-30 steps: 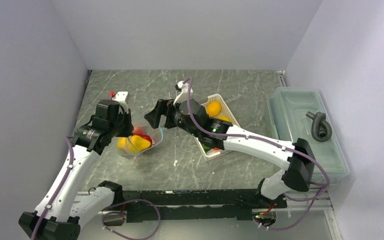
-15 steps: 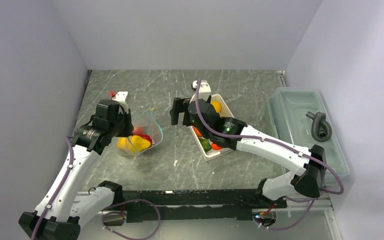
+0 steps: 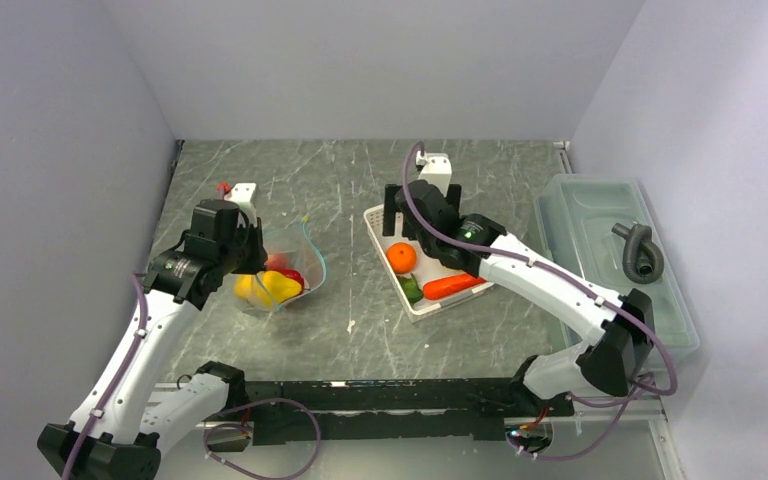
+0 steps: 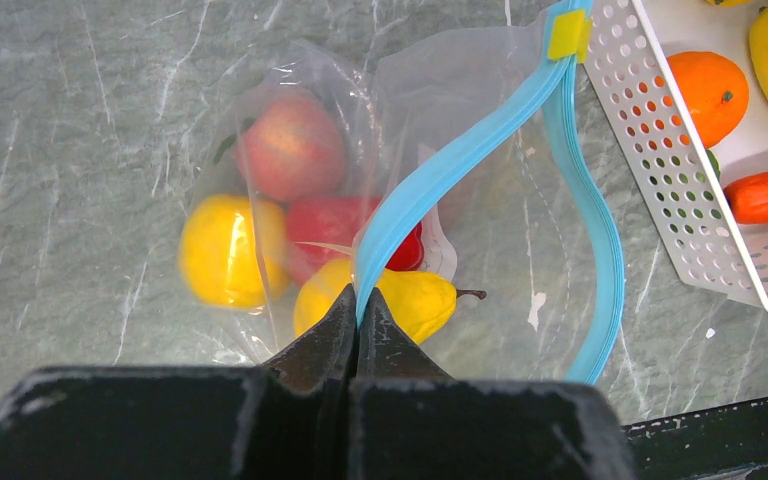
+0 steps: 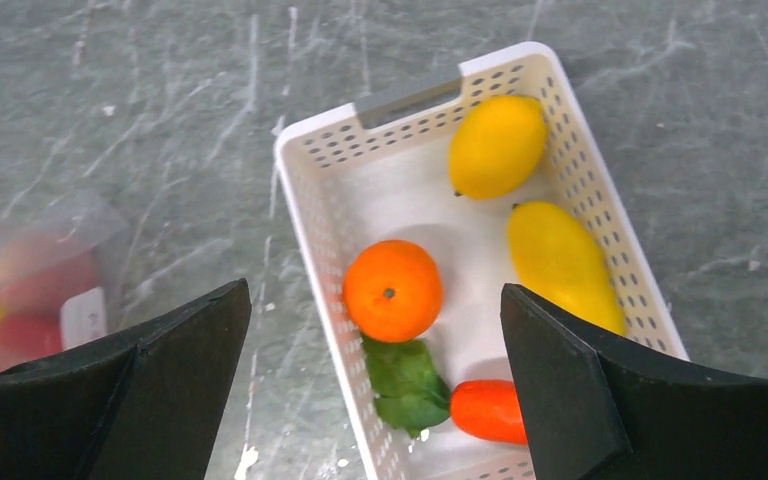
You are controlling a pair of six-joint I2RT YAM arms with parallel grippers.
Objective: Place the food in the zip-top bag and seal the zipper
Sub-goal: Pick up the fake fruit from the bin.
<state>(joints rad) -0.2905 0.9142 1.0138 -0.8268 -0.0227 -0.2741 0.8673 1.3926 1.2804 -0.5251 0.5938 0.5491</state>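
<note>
- While loading is the step in hand, four pieces already lie inside the zip-top bag (image 4: 410, 100): a peach-coloured fruit (image 4: 290, 148), a round yellow piece (image 4: 218, 250), a red pepper (image 4: 340, 225) and a yellow pear shape (image 4: 400, 300).
- Bag lies on the table (image 5: 160, 100), to the left of the white basket (image 5: 305, 215) and close to it. I cannot tell whether its far corner touches the basket wall.
- Left pincer (image 4: 357, 300): clamped on the near end of the zipper (image 4: 460, 160), one lip only by the look of it. The other lip bows away, so the mouth gapes.
- Right pincer (image 5: 375, 290): spread wide, nothing in it, hanging above the basket with the orange (image 5: 392, 290) between the fingers.
- Not yet bagged: orange, lemon (image 5: 497, 145), long yellow piece (image 5: 563, 262), green piece (image 5: 405, 380), carrot (image 5: 490, 410).
- Next move, my judgement: descend on the orange, close gently (round and glossy, so it may slip), lift clear of the basket wall and carry it to the open mouth. Sealing waits until all five are in.
- Hard to read: the right wrist view shows the bag blurred and cut by my own finger, and the carrot runs behind my right-hand finger. Overhead, my right arm covers the far part of the basket.
</note>
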